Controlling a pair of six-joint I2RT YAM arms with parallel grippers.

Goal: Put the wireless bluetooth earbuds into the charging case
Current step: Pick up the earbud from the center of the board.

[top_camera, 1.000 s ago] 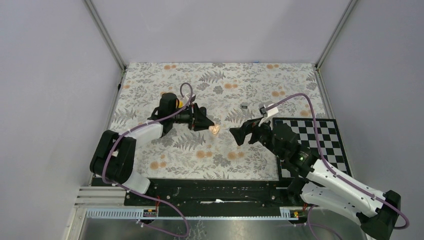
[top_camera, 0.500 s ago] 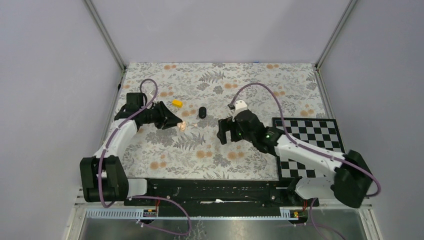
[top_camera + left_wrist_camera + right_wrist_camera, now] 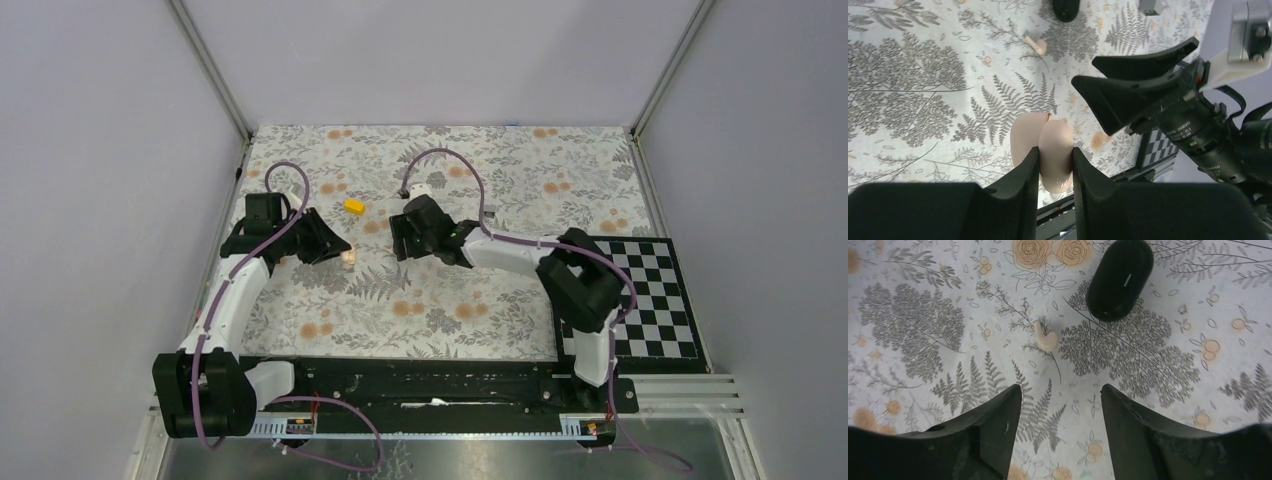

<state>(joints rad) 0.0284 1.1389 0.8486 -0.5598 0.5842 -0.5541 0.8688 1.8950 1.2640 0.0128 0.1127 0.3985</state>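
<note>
The left claw (image 3: pixel 1055 152) is clenched on a peach rounded piece (image 3: pixel 1055 142), pinched between both fingers and held off the floral surface (image 3: pixel 500 290). A second peach lobe sits just behind it at its ten o'clock; whether the two are joined I cannot tell. From above, this claw hangs out toward nine o'clock on the surface.

The right claw (image 3: pixel 1059 390) is released, fingers spread wide with only the printed cloth between them. It hovers near the middle of the surface, pointing toward the left claw.

A black pill-shaped object lies flat on the surface at about one o'clock from the right claw's gap, touching neither finger. A small peach hooked piece (image 3: pixel 1046 339) lies at twelve o'clock from that gap, near the black object at its seven o'clock but apart from it.

A small yellow object (image 3: pixel 354 206) rests at ten o'clock from the right claw. A checkerboard mat (image 3: pixel 655 300) covers the four o'clock corner.
</note>
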